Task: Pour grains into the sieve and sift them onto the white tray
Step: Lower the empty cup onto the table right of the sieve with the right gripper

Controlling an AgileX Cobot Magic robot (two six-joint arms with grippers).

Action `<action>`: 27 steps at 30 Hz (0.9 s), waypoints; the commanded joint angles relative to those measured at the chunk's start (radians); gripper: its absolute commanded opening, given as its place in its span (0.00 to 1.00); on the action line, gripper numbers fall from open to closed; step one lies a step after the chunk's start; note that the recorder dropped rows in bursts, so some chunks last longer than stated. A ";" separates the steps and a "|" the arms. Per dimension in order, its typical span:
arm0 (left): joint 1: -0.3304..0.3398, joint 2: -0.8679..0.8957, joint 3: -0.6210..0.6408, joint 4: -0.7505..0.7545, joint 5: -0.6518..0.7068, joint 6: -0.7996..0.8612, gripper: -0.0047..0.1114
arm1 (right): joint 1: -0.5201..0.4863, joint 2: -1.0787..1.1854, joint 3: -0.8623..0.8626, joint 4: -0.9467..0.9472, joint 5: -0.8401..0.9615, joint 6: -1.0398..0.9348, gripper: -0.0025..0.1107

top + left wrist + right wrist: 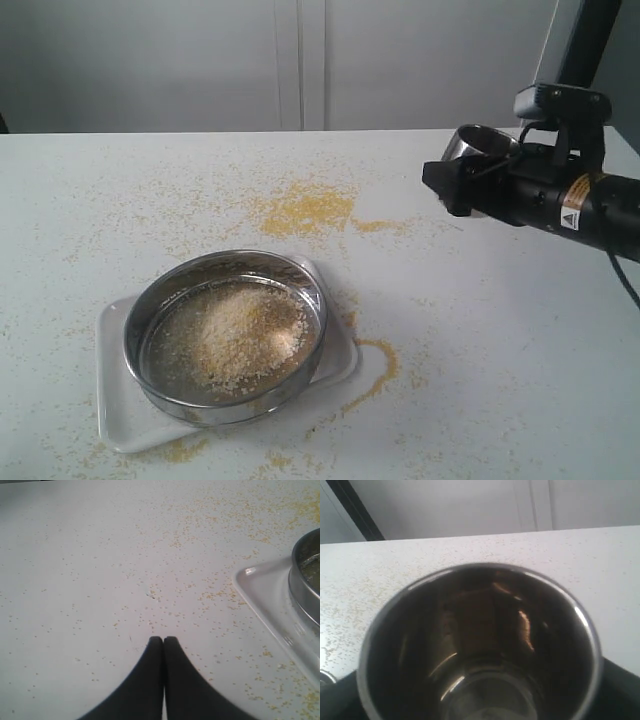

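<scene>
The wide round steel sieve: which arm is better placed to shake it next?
Probably left: the left gripper, shut and empty, hangs beside the sieve; the right gripper, farther off, holds a shiny steel cup.

Reads as a robotics lab test bench. Indicated by plain white tabletop (520,380) strewn with loose grains (300,210), blank grey wall panels (150,60) with vertical seams behind, and black robot arm (525,198) carrying a yellow warning label (572,217) and a wrist camera (562,103).

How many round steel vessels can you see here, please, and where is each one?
2. The sieve sits on the white tray, grains inside; the steel cup is held by the right gripper, above the table's right side. None appears hidden.
</scene>
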 commanded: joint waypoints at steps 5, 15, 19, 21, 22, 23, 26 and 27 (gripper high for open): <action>0.002 -0.004 0.004 -0.008 0.002 -0.002 0.05 | -0.004 0.243 -0.002 0.090 -0.228 -0.155 0.02; 0.002 -0.004 0.004 -0.008 0.002 -0.002 0.05 | 0.055 0.392 -0.102 0.062 -0.196 -0.295 0.02; 0.002 -0.004 0.004 -0.008 0.002 -0.002 0.05 | 0.062 0.425 -0.132 0.064 -0.187 -0.295 0.02; 0.002 -0.004 0.004 -0.008 0.002 -0.002 0.05 | 0.066 0.443 -0.149 0.064 -0.185 -0.295 0.02; 0.002 -0.004 0.004 -0.008 0.002 -0.002 0.05 | 0.067 0.454 -0.156 0.064 -0.185 -0.295 0.02; 0.002 -0.004 0.004 -0.008 0.002 -0.002 0.05 | 0.071 0.462 -0.163 0.064 -0.187 -0.295 0.02; 0.002 -0.004 0.004 -0.008 0.002 -0.002 0.05 | 0.078 0.479 -0.187 0.058 -0.183 -0.304 0.02; 0.002 -0.004 0.004 -0.008 0.002 -0.002 0.05 | 0.078 0.481 -0.193 0.056 -0.183 -0.315 0.02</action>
